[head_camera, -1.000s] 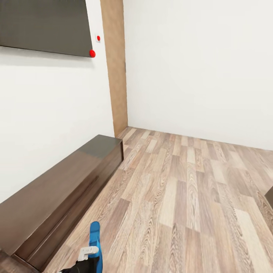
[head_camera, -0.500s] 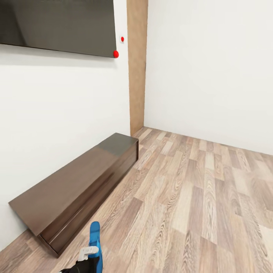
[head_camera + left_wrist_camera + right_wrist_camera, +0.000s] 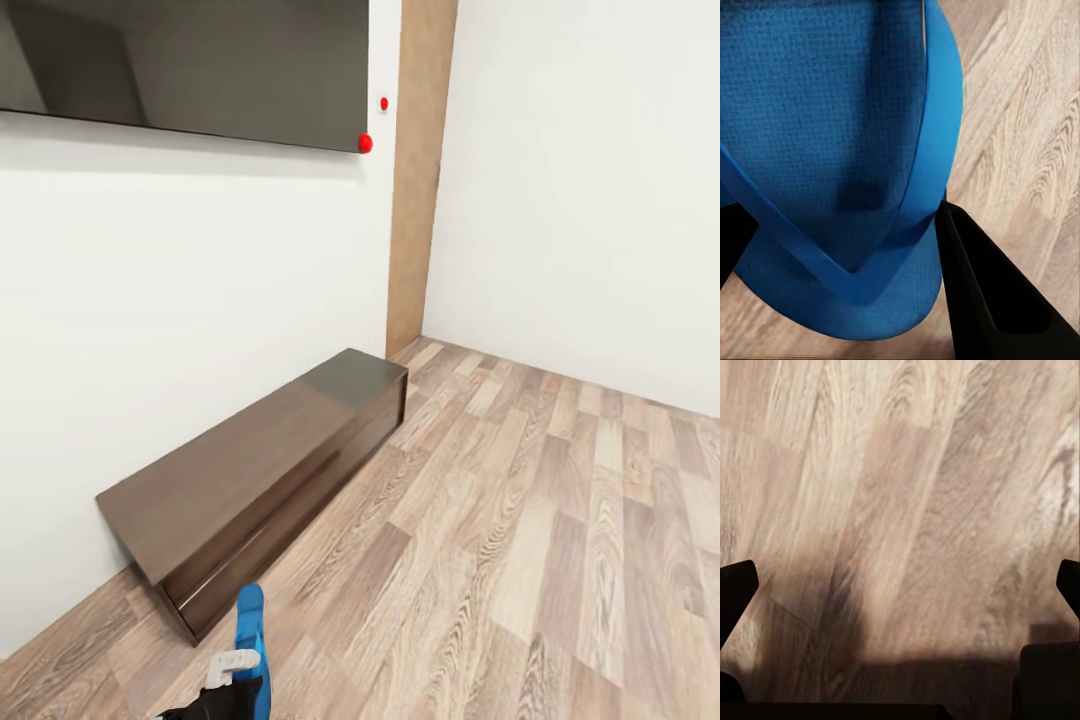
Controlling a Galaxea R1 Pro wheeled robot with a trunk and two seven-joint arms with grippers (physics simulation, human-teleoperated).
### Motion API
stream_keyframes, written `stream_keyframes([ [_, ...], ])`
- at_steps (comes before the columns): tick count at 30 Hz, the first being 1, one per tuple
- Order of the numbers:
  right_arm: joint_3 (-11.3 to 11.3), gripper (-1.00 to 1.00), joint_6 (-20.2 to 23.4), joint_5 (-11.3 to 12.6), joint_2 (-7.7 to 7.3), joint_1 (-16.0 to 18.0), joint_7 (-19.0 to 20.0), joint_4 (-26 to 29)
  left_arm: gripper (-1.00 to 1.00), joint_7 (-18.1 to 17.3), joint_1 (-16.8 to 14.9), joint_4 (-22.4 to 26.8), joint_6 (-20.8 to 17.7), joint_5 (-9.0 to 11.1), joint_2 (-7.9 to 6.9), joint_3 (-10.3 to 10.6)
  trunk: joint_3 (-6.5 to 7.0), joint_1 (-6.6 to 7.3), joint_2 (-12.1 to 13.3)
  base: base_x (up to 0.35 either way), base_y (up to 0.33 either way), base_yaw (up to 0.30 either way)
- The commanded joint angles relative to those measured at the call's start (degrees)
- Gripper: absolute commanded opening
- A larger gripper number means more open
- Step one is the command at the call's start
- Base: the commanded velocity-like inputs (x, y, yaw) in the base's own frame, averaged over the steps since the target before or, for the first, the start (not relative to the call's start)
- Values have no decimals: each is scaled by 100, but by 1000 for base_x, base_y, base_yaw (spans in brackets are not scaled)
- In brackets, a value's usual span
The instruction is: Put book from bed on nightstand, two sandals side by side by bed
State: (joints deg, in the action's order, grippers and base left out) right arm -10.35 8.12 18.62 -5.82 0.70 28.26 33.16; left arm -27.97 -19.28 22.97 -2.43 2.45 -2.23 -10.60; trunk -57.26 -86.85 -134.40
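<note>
Along the wall, the low cabinet [image 3: 270, 470] has slid rightward as the robot turns; left gripper [image 3: 847, 247] clamps one sandal [image 3: 840, 150], right gripper [image 3: 900, 585] spread empty, bed unseen.

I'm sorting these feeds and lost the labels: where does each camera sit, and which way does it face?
Head view: on the head, looking down at a low brown cabinet by the wall; left gripper at bottom.
Left wrist view: along the fingers gripping the blue sandal.
Right wrist view: down at the floor between spread fingertips.
Shared: sandal, plank floor.
</note>
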Motion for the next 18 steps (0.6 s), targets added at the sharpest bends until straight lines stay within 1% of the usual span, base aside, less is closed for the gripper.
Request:
stream_keyframes([
  [1, -19, 100, 58, 59, 2, 0, 26, 6, -100, -42, -5, -3, -20, 19, 3, -30, -5, 1, -2, 0, 0, 294],
  [18, -19, 100, 58, 60, -2, 0, 30, 6, -100, -42, -5, -3, -20, 19, 3, -30, -5, 1, -2, 0, 0, 294],
])
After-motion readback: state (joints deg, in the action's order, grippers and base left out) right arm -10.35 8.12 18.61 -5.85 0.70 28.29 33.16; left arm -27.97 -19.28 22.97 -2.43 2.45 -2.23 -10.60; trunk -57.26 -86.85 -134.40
